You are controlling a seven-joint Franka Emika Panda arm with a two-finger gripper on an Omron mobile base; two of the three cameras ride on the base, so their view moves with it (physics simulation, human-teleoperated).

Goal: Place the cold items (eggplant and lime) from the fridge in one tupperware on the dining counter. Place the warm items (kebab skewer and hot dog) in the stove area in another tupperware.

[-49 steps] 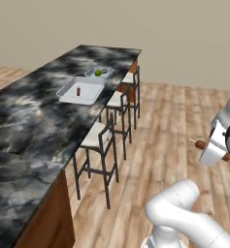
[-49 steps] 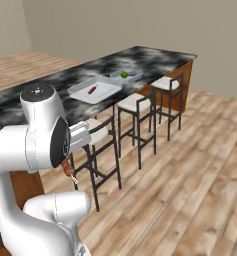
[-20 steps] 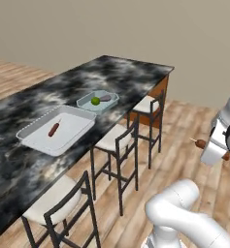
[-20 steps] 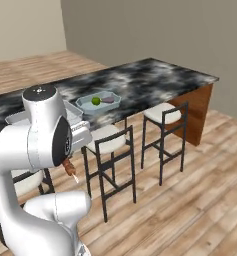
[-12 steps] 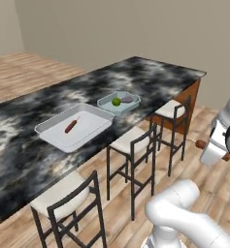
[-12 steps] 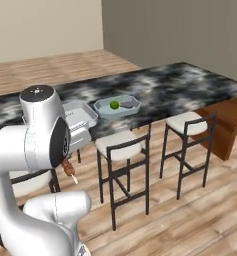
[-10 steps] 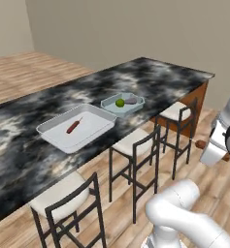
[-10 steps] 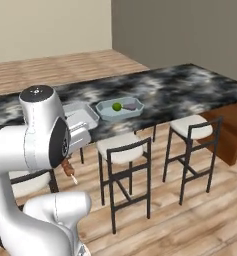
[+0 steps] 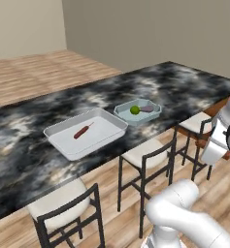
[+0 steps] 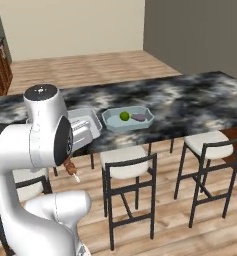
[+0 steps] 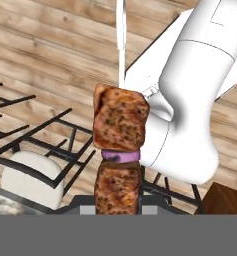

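We see the end effector [image 11: 119,207] clamped on the kebab skewer [image 11: 119,150], over the floor beside the stools. Lime [image 9: 134,110] and eggplant [image 9: 146,108] share one tub [image 9: 154,112] on the tabletop [image 9: 184,87]; hot dog [image 9: 81,131] lies in the other tub [image 9: 111,133].

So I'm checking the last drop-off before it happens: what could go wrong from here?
1. The kebab skewer hangs low in the tool, beside the stools; swinging up, its thin stick could catch a backrest.
2. Two tupperwares sit close together. The skewer belongs with the hot dog in the larger tray, not beside the lime and eggplant.
3. The grip looks to sit on one meat chunk, so the skewer may pivot.
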